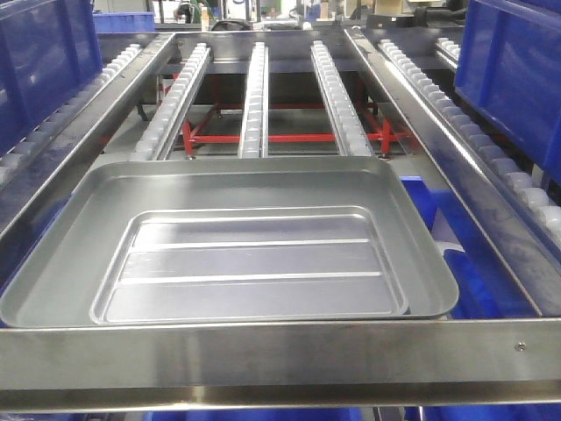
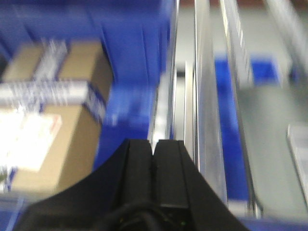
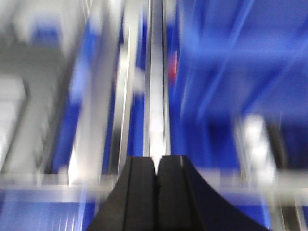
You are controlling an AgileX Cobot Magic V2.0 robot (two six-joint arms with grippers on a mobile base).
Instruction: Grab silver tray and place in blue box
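Silver tray flat on the roller rack, both claws closed on nothing

The silver tray lies open side up at the near end of the rack. Its front rim sits just behind the steel front rail, and the roller tracks run away behind it. A blue box stands on the right-hand lane and another blue crate on the left. The left gripper has its black fingers pressed together and empty, with a cardboard box ahead to its left. The right gripper is likewise closed and empty, with steel rails and blue walls ahead. Both wrist views are badly smeared and I cannot pick out the tray in them, so I cannot tell how it lies relative to either claw.
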